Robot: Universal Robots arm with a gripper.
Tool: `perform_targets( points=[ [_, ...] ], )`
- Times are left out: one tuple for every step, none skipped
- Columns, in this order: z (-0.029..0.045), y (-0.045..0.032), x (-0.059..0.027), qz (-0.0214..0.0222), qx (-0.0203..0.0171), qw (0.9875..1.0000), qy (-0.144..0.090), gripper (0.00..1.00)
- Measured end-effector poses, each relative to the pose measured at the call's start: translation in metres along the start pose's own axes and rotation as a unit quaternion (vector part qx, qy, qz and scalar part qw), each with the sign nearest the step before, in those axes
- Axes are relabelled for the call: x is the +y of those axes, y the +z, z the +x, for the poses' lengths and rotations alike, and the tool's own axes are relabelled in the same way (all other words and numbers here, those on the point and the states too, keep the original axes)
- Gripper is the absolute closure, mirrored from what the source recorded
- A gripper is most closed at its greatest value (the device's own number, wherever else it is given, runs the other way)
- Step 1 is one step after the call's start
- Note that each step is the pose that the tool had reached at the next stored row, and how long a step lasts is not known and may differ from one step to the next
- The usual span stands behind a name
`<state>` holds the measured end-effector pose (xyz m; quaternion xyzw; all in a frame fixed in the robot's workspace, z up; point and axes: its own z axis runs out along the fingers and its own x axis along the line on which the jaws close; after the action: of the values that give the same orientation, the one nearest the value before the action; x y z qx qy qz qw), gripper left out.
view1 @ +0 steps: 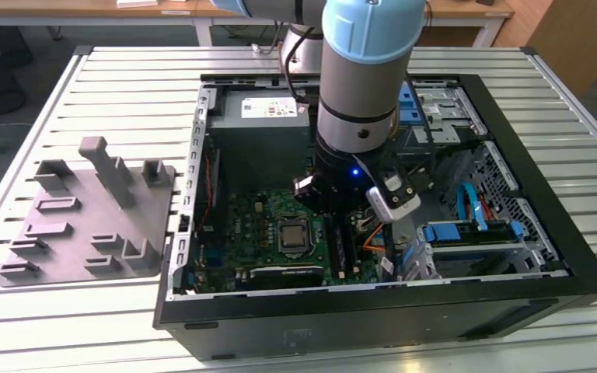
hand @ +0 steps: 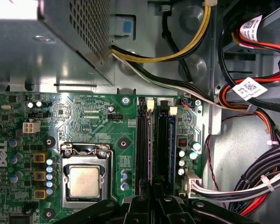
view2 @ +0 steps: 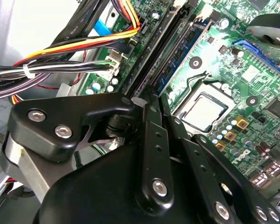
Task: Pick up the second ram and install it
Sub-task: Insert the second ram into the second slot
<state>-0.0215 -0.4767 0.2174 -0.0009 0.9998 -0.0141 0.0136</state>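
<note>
black gripper (view2: 151, 107) fingers look together over the motherboard (hand: 84, 121) memory sockets (hand: 155, 144), right of the processor (hand: 85, 181); the second ram (view2: 177, 58) seems seated there. press straight down, evenly, judging alignment first.

Matt black metal pincer (view2: 151, 100), glossy green board (hand: 98, 121)

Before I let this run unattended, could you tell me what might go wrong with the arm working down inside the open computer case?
The claw sits right over the long black memory sockets of the green motherboard. A slightly skewed press could strain a socket or the slim dark memory strip standing in one.

The bundle of red, yellow and black cables runs close beside the claw's black linkage and might snag.

The silver processor lies exposed nearby, so sideways drift could hit it.
</note>
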Motion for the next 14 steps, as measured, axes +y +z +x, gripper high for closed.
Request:
perform_targets(
  points=[
    [0.0000, 0.0001, 0.0003, 0.0000, 0.0000, 1.0000, 0.000, 0.86],
    [0.0000, 0.0001, 0.0007, 0.0002, 0.0001, 1.0000, 0.000, 0.86],
    [-0.0001, 0.0004, 0.0014, 0.0002, 0.0001, 1.0000, 0.000, 0.86],
    [-0.0001, 0.0007, 0.0021, 0.0002, 0.0001, 1.0000, 0.000, 0.86],
    [-0.0001, 0.0011, 0.0025, 0.0004, 0.0001, 1.0000, 0.001, 0.86],
    [-0.0001, 0.0014, 0.0026, 0.0004, 0.0001, 1.0000, 0.001, 0.86],
    [-0.0001, 0.0018, 0.0028, 0.0000, 0.0000, 1.0000, 0.001, 0.86],
    [-0.0001, 0.0019, 0.0028, 0.0001, 0.0001, 1.0000, 0.001, 0.86],
    [-0.0001, 0.0019, 0.0028, 0.0002, 0.0001, 1.0000, 0.001, 0.86],
    [0.0000, 0.0019, 0.0028, 0.0002, 0.0001, 1.0000, 0.001, 0.86],
    [-0.0001, 0.0019, 0.0028, 0.0002, 0.0001, 1.0000, 0.001, 0.86],
    [-0.0001, 0.0020, 0.0028, 0.0002, 0.0001, 1.0000, 0.001, 0.86],
    [-0.0001, 0.0021, 0.0028, 0.0002, 0.0001, 1.0000, 0.001, 0.86],
    [-0.0001, 0.0022, 0.0028, 0.0001, 0.0001, 1.0000, 0.001, 0.86]
  ],
)
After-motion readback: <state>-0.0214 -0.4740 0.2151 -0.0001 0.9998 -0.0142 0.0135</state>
